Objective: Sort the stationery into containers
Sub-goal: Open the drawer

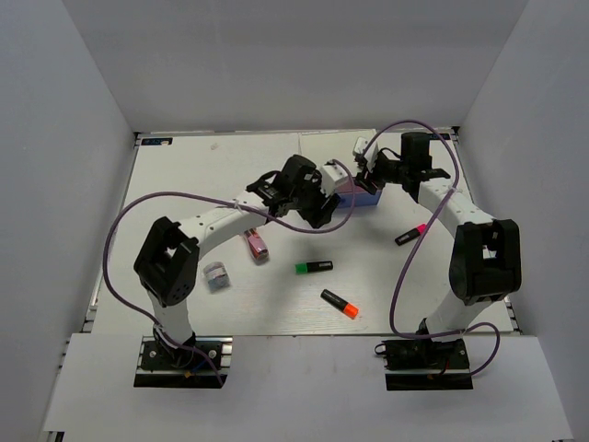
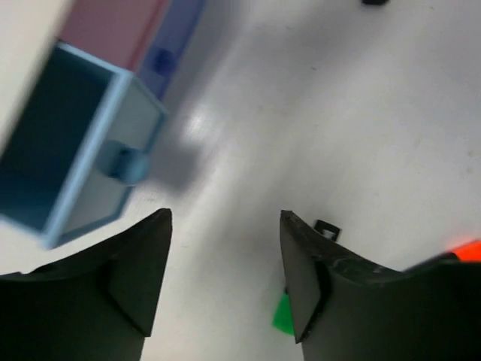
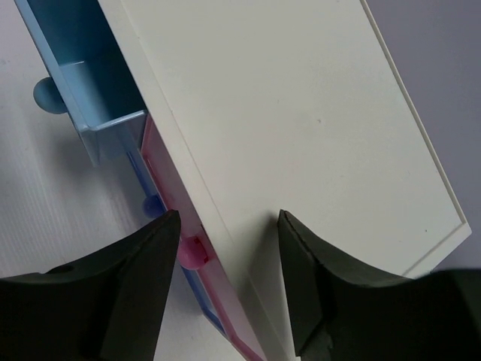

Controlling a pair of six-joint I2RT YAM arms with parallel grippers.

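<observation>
The white drawer box (image 1: 342, 187) stands at mid-back between both arms. Its light-blue drawer (image 2: 79, 143) is pulled out and looks empty; the pink drawer (image 3: 169, 226) and the blue-violet drawer (image 2: 174, 37) are shut. My left gripper (image 2: 225, 216) is open and empty, just in front of the box (image 1: 323, 217). My right gripper (image 3: 227, 219) is open, hovering over the box's top front edge near the pink knob (image 3: 192, 253). The green (image 1: 314, 267), orange (image 1: 340, 304) and pink (image 1: 410, 235) highlighters, the pink oblong item (image 1: 256, 243) and the grey-blue piece (image 1: 215, 275) lie on the table.
The white table (image 1: 184, 184) is walled by grey panels at the back and both sides. Purple cables loop from both arms over the table. A green cap tip (image 2: 282, 314) and an orange cap tip (image 2: 466, 249) show by the left fingers.
</observation>
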